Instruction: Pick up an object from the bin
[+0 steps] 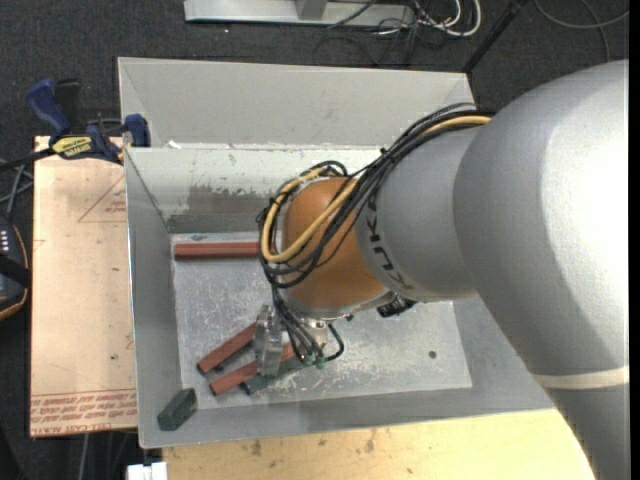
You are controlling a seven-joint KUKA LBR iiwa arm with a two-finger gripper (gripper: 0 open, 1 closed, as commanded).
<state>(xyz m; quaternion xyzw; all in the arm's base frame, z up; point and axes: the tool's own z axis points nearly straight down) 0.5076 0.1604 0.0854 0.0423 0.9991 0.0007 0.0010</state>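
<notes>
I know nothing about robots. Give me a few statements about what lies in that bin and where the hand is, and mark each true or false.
1. The hand is down by two reddish-brown sticks near the bin's front. True.
2. A third reddish-brown stick lies apart from them, near the back wall. True.
3. The dark green block sits in the back right corner. False: it lies in the front left corner.
4. The arm reaches in from the picture's left. False: it comes from the right.
5. The bin is blue. False: it is grey.
</notes>
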